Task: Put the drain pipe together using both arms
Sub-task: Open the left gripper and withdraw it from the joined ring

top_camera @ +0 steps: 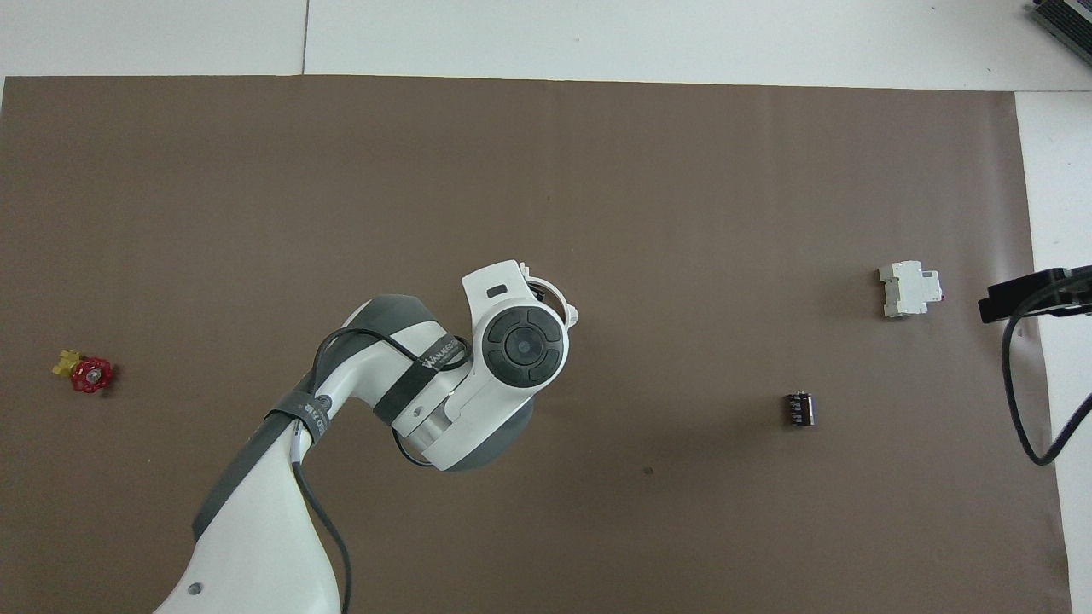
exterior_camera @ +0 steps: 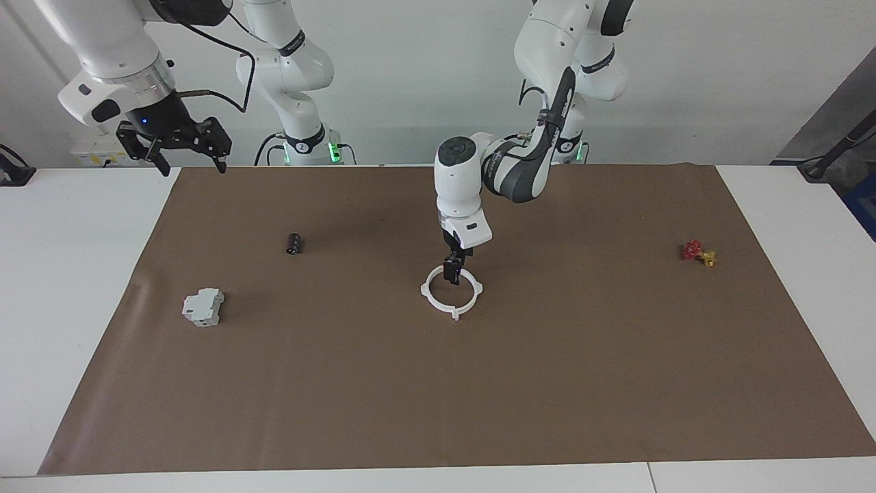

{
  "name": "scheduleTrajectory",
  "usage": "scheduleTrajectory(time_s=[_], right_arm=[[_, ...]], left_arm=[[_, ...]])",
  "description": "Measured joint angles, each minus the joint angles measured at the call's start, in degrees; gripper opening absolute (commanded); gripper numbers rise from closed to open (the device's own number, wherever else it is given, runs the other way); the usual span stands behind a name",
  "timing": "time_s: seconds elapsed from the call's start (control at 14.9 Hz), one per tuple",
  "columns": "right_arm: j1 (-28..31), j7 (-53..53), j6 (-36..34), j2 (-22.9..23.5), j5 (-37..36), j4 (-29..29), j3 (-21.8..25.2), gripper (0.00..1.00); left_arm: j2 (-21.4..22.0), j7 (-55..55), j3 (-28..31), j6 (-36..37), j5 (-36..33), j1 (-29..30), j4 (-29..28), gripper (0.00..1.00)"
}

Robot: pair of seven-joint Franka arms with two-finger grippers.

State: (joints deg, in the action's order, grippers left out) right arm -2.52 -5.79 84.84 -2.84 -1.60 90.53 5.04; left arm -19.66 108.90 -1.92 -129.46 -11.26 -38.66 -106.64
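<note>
Facing view: the drain pipe [exterior_camera: 424,291], one white ring, is laid flat in the middle of the brown mat [exterior_camera: 479,397]. The left gripper [exterior_camera: 452,272] is held over the ring's rim nearest the robots. Whether it is open or closed cannot be told. The right gripper [exterior_camera: 191,161] is held open, waiting above the mat's side edge. A grey block [exterior_camera: 203,306], a small black can [exterior_camera: 293,244] and a red-and-yellow valve [exterior_camera: 698,253] are set well apart from the ring.
</note>
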Motion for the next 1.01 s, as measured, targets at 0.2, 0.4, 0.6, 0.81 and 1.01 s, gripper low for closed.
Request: scheduleTrajectory(time_s=[0.2, 0.4, 0.6, 0.81, 1.01], right_arm=[[0.00, 0.00, 0.00, 0.00, 0.00, 0.00, 0.00, 1.00], [0.00, 0.00, 0.00, 0.00, 0.00, 0.00, 0.00, 1.00], [0.00, 0.00, 0.00, 0.00, 0.00, 0.00, 0.00, 1.00], [0.00, 0.00, 0.00, 0.00, 0.00, 0.00, 0.00, 1.00], [0.00, 0.00, 0.00, 0.00, 0.00, 0.00, 0.00, 1.00]], left_arm=[[4.39, -7.29, 0.54, 7.43, -0.07, 2.97, 3.54, 1.00], [11.30, -24.62, 0.68, 17.49, 0.20, 8.16, 3.78, 1.00], [16.76, -42.38, 0.96, 22.28, 4.23, 15.16, 3.81, 1.00], [22.32, -64.61, 1.35, 27.11, 8.72, 27.19, 3.87, 1.00], [26.16, -90.97, 1.67, 32.78, 9.59, 38.05, 3.87, 1.00]])
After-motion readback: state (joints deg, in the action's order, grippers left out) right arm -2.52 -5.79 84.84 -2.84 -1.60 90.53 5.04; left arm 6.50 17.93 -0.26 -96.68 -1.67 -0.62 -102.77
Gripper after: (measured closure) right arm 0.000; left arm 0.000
